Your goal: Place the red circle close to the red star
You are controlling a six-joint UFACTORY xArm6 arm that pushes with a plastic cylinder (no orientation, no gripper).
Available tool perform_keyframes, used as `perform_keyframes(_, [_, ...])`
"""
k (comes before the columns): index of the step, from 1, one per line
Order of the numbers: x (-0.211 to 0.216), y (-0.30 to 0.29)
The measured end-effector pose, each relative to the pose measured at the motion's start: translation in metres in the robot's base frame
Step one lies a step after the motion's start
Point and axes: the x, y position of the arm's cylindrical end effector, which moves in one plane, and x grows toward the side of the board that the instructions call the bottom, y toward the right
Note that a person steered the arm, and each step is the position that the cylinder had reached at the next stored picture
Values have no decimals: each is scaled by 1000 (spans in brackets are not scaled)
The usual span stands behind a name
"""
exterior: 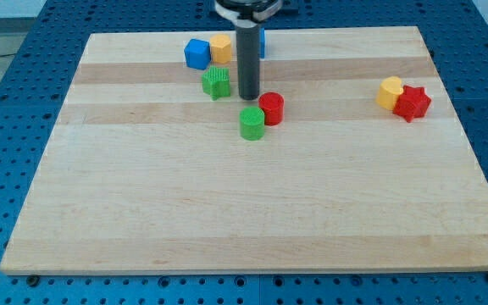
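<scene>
The red circle (272, 108) lies near the middle of the board's upper half, touching a green circle (252, 123) at its lower left. The red star (413, 103) lies far to the view's right, touching a yellow block (390, 91) on its left. My tip (249, 97) stands just to the left of and slightly above the red circle, close to it, between it and a green star-like block (216, 82).
A blue cube (197, 53) and a yellow block (220, 47) sit near the board's top edge, left of the rod. Another blue block (262, 44) is partly hidden behind the rod. The wooden board (252, 220) lies on a blue perforated table.
</scene>
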Motion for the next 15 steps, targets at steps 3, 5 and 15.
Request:
perform_keyframes(3, [34,70])
perform_keyframes(5, [32,112])
perform_keyframes(15, [75,181])
